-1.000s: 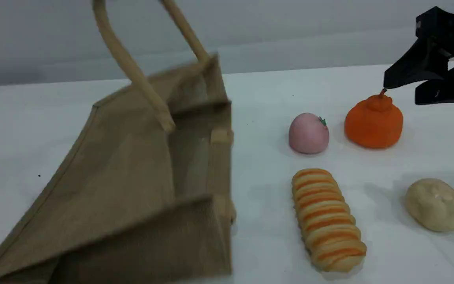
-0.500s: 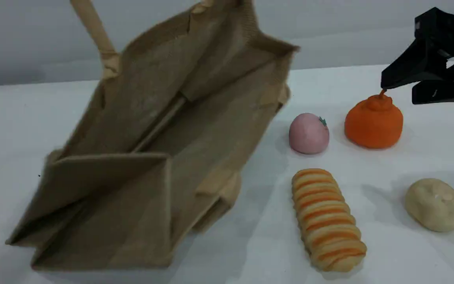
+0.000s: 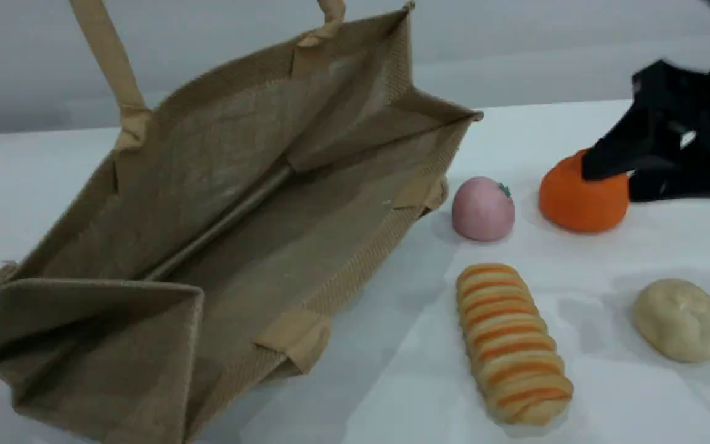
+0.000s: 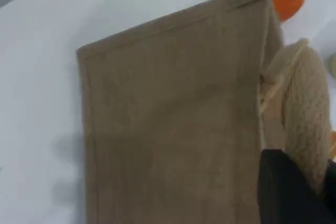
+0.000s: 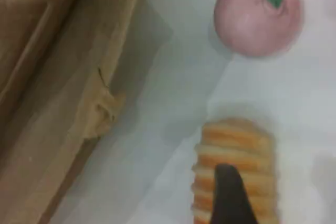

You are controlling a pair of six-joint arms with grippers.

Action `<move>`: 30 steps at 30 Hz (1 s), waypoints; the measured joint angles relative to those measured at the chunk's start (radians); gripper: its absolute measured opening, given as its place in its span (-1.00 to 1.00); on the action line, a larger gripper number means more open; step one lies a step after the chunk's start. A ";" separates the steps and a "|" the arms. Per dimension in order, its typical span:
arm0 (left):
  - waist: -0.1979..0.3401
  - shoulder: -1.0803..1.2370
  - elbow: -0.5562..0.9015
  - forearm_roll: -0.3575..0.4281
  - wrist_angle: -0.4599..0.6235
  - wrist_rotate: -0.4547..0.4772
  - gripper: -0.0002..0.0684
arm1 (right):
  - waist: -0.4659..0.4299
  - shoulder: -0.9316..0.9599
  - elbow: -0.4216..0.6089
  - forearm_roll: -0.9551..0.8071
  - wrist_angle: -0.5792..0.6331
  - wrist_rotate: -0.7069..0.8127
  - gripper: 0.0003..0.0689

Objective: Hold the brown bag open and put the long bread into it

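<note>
Plainly, long bread [image 3: 511, 343] lies apart from right gripper [image 3: 607, 182].

**A robot test bench, by the look of it in a lab**

The table [image 3: 392, 382] is one plain white surface running back to a bare grey wall [image 3: 546, 37], all lit flat and even. A black right gripper [image 3: 611, 177] reaches in over the far right side with its two fingers apart. The brown bag [image 3: 219, 203] stands tipped open, its beige handles [image 3: 108, 61] drawn up past the top edge. The food looks like soft models. There is the long bread [image 3: 512, 342] with neat orange stripes, a pink fruit [image 3: 482, 208] with a tiny green leaf, an orange fruit [image 3: 580, 206] and a pale bun [image 3: 680, 319]. Each lies apart from the others, spaced out like samples.
</note>
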 joint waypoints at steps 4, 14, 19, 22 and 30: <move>0.000 0.001 0.001 -0.009 -0.001 0.025 -0.77 | 0.039 0.076 0.000 0.017 -0.001 -0.042 0.08; 0.000 0.001 0.001 -0.011 -0.001 0.057 -0.77 | 0.215 0.202 -0.019 0.137 -0.142 -0.172 0.08; 0.000 0.001 0.001 -0.013 -0.001 0.056 -0.77 | 0.252 0.247 -0.048 0.140 -0.175 -0.211 0.08; 0.000 0.001 0.001 -0.014 -0.001 0.055 -0.77 | 0.252 0.277 -0.052 0.142 -0.176 -0.218 0.08; 0.000 0.001 0.001 -0.015 -0.001 0.053 -0.77 | 0.251 0.347 -0.082 0.142 -0.089 -0.244 0.08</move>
